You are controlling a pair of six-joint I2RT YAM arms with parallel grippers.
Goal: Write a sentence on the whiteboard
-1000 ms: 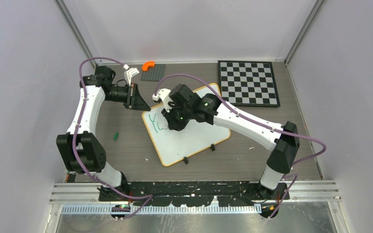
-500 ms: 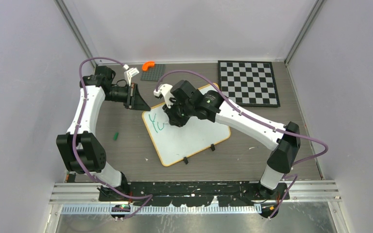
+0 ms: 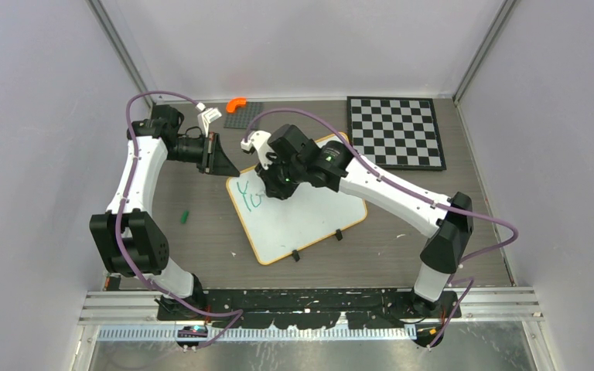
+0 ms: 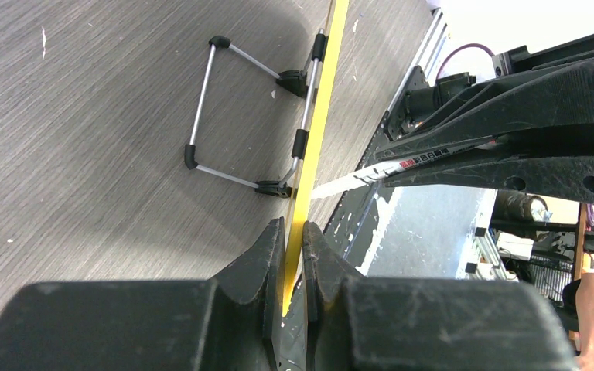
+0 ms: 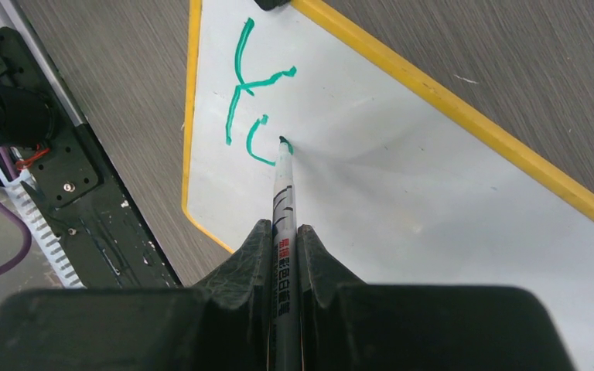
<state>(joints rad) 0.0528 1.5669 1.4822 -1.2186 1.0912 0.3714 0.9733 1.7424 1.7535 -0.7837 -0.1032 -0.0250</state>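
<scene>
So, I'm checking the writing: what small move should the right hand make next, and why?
Probably slide the marker tip to finish the second letter: the right hand is shut on the marker, its tip touches the whiteboard at an unfinished green curve after the Y, and the left hand clamps the board's rim.

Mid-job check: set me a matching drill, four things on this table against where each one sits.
1 white-barrelled marker pen
2 yellow-rimmed white whiteboard
3 black-and-white chequered board
4 small green piece

A far right corner of the table
B rim clamped by the left gripper
C on the table, left of the whiteboard
D held in the right gripper

Pairs: 1-D, 2-B, 3-A, 4-C
</scene>
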